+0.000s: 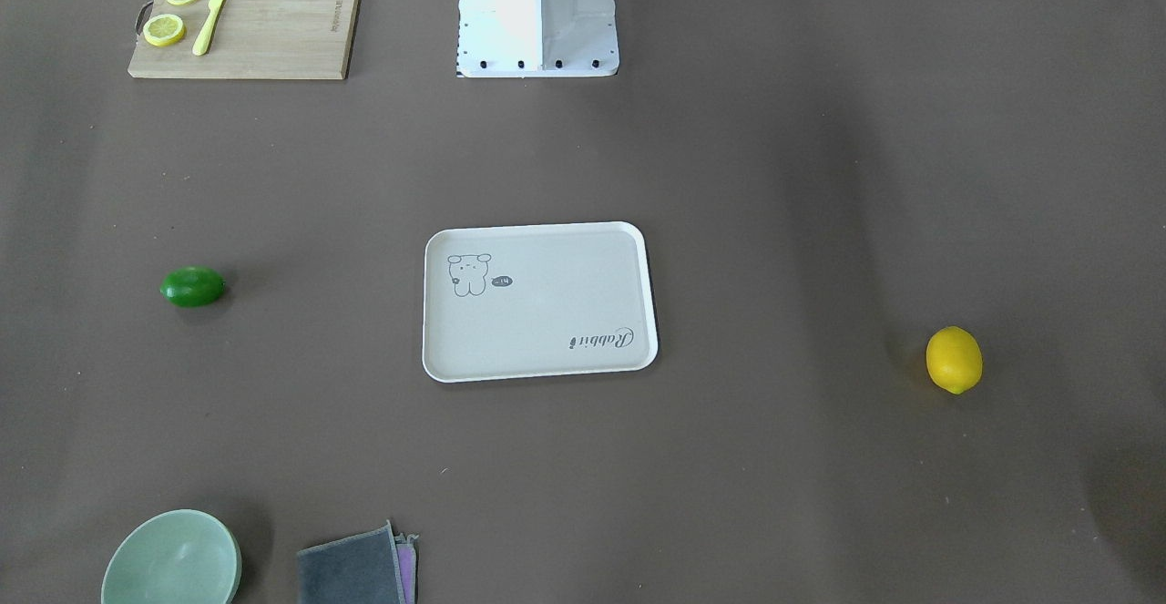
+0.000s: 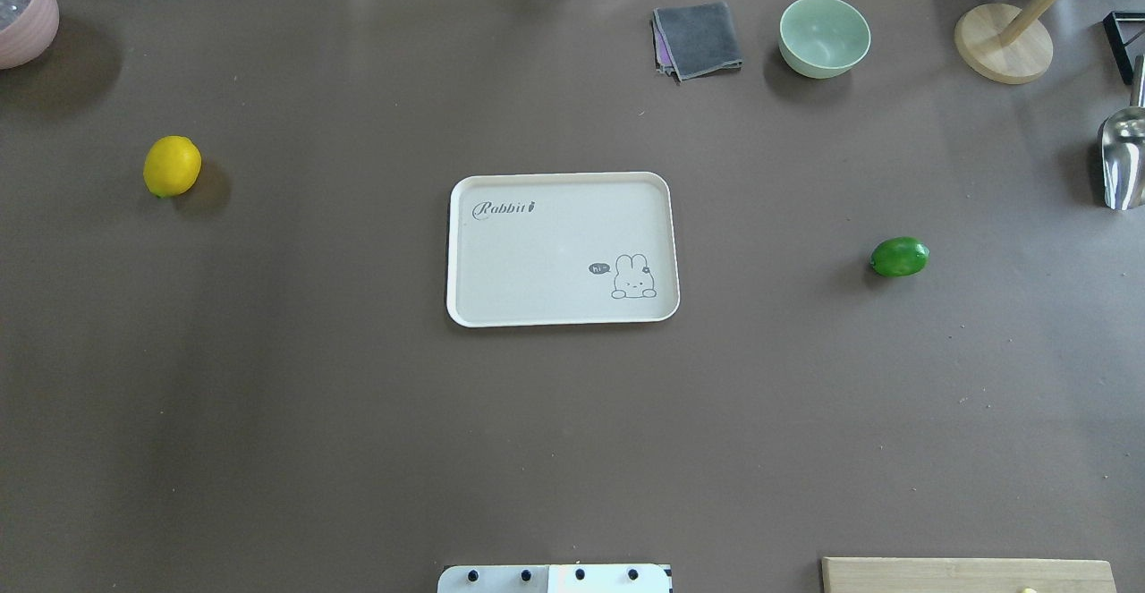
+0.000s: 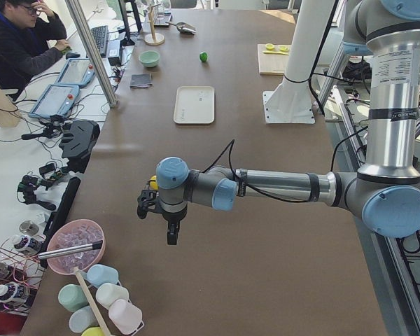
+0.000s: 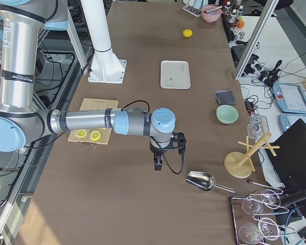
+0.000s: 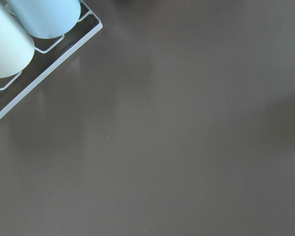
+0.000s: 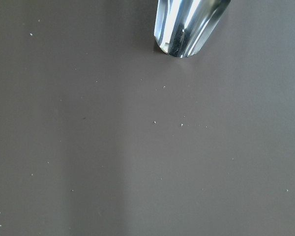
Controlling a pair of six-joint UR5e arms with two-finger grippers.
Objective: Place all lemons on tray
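The off-white tray (image 2: 537,253) lies mid-table and holds nothing; it also shows in the front view (image 1: 547,312). The yellow lemon (image 2: 172,165) lies on the table far to the tray's left in the overhead view (image 1: 954,360). The green lemon (image 2: 899,257) lies far to the tray's right (image 1: 192,286). My left gripper (image 3: 171,234) hangs over the table's left end, beyond the yellow lemon. My right gripper (image 4: 158,164) hangs over the right end near a metal scoop. Both show only in the side views, so I cannot tell whether they are open or shut.
A bamboo cutting board (image 1: 273,25) with lemon slices (image 1: 164,30) and a yellow knife lies near the robot's base. A green bowl (image 2: 824,36), grey cloth (image 2: 698,38), wooden stand (image 2: 1002,43), metal scoop (image 2: 1123,159) and pink bowl (image 2: 22,7) stand along the far edge and ends.
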